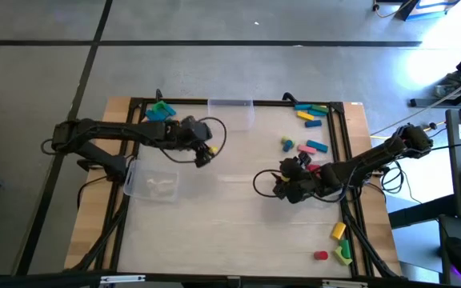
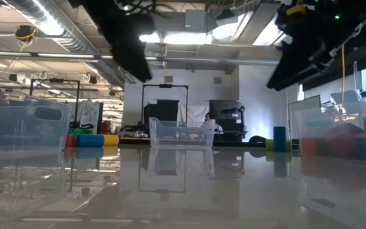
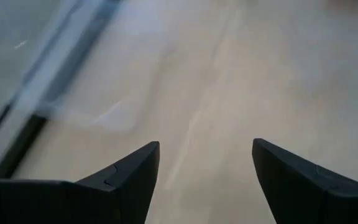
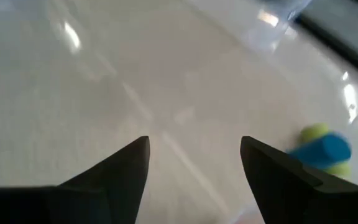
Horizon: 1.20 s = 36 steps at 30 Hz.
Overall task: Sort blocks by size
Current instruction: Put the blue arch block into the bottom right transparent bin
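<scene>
The left gripper (image 1: pixel 204 156) hangs above the desk (image 1: pixel 230 224) left of centre, near a clear bin (image 1: pixel 152 182) at the left edge; in the left wrist view its fingers (image 3: pixel 129 177) stand wide apart with nothing between them, over bare desk surface. The right gripper (image 1: pixel 281 182) hangs over the desk right of centre; in the right wrist view its fingers (image 4: pixel 120 171) are likewise spread wide and empty, with a blue block (image 4: pixel 322 150) lying against a yellow-green one (image 4: pixel 316 131) on the desk beyond them. The blocks lie in separate groups: a green, blue, red and yellow group (image 1: pixel 161 110) at the far left corner, several coloured bars (image 1: pixel 311 113) at the far right corner, a few pieces (image 1: pixel 315 146) just beyond the right gripper, and a yellow, green and red group (image 1: pixel 338 244) at the near right edge. A second clear bin (image 1: pixel 230 112) stands at the middle of the far edge.
</scene>
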Tool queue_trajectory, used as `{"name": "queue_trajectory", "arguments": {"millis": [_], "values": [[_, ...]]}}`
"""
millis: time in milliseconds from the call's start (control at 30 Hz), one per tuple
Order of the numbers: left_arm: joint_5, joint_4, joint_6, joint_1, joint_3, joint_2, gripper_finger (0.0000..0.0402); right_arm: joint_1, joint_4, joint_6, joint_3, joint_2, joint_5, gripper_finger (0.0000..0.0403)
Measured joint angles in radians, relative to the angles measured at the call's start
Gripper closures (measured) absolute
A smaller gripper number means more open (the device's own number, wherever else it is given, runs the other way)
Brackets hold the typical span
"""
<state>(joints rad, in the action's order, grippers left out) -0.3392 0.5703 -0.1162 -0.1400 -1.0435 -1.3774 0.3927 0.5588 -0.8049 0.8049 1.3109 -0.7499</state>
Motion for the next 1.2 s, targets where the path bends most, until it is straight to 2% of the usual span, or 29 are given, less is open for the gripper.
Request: {"name": "queue_trajectory", "arguments": {"millis": [133,233,367,467,667,833,1033,1200], "values": [[-0.121,0.135,-0.061,-0.061,0.000,0.011,0.0149,0.000,-0.122,0.068,-0.013,0.000,-0.029,0.0150],[-0.176,0.226,-0.137,-0.109,0.005,0.011,0.0149,0.000,-0.221,0.128,-0.027,0.000,-0.031,0.0150],[-0.192,0.282,-0.180,-0.173,0.032,0.010,0.0149,0.000,-0.332,0.203,-0.051,0.003,-0.034,0.0150],[-0.192,0.287,-0.155,-0.222,0.052,0.010,0.0149,0.000,-0.341,0.235,-0.052,0.003,-0.034,0.0150],[-0.193,0.300,0.003,-0.310,0.064,0.010,0.0149,0.000,-0.341,0.239,-0.052,0.005,-0.044,0.0150],[-0.192,0.315,0.193,-0.374,0.065,0.001,0.0149,0.000,-0.345,0.275,-0.052,0.040,-0.060,0.0150],[-0.192,0.316,0.423,-0.426,0.065,-0.024,0.0149,-0.001,-0.373,0.317,-0.052,0.097,-0.018,0.0150],[-0.190,0.368,0.453,-0.453,0.065,-0.060,0.0149,-0.001,-0.394,0.334,-0.052,0.126,-0.009,0.0150]]}}
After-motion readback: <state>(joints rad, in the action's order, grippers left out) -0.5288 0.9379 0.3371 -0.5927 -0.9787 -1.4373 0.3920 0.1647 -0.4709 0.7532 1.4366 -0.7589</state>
